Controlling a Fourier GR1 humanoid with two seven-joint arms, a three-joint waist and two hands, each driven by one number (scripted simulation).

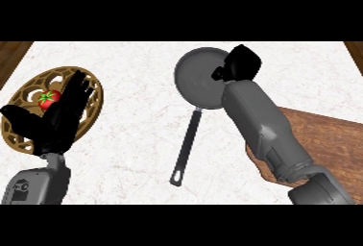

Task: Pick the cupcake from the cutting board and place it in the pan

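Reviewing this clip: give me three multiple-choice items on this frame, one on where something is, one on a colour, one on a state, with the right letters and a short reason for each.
1. Where is the right hand?
A. Over the right rim of the pan
B. Resting on the cutting board
C. Beside the pan's handle end

2. What colour is the item in the openwork wooden bowl?
A. Yellow with a brown stem
B. Red with a green top
C. All white

3. How is the left hand held?
A. Curled round the pan's handle
C. Fist closed on the counter
B. Open, fingers up, in front of the bowl

Answers: 1 A, the black hand overlaps the pan's right edge. 2 B, a red fruit with a green top shows through. 3 B, its fingers are straight and hold nothing.
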